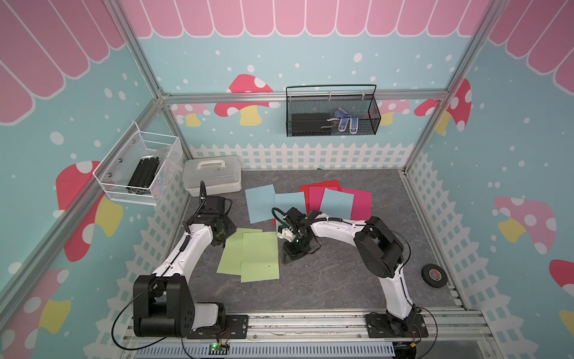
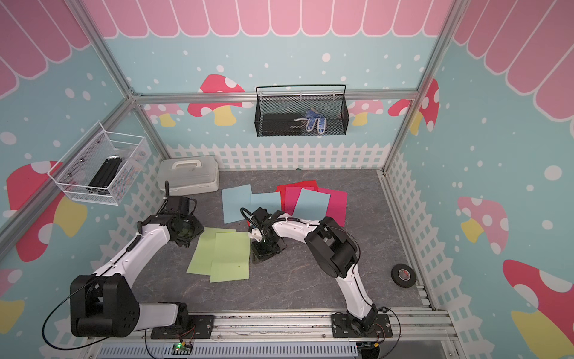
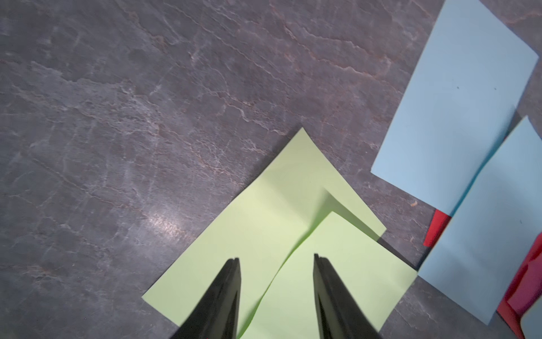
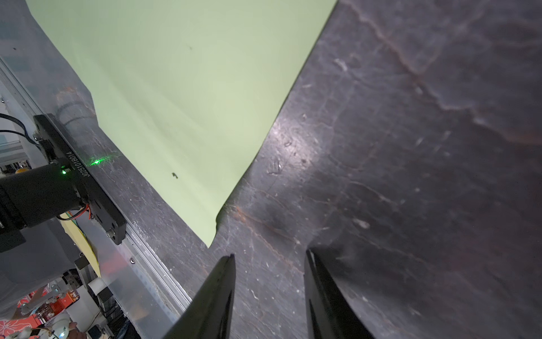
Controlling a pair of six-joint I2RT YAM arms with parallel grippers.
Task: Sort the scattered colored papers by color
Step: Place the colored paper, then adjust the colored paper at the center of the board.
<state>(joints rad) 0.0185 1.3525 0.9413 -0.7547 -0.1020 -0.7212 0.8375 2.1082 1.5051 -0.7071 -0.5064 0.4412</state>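
Two light green papers (image 1: 259, 258) (image 3: 264, 211) overlap at the front left of the dark table. Two light blue papers (image 1: 259, 203) lie behind them. A third blue sheet (image 1: 337, 203) rests on magenta-pink papers (image 1: 362, 203) and red papers (image 1: 320, 184) at the back right. My left gripper (image 1: 224, 237) (image 3: 276, 258) hovers open over the green sheets' far left corner, with nothing between its fingers. My right gripper (image 1: 290, 256) (image 4: 270, 254) stands open over bare table just right of the upper green sheet (image 4: 181, 88), holding nothing.
A white lidded box (image 1: 212, 177) sits at the back left. A black tape roll (image 1: 434, 275) lies at the front right. A white wire basket (image 1: 139, 167) hangs on the left wall and a black mesh basket (image 1: 332, 112) on the back wall.
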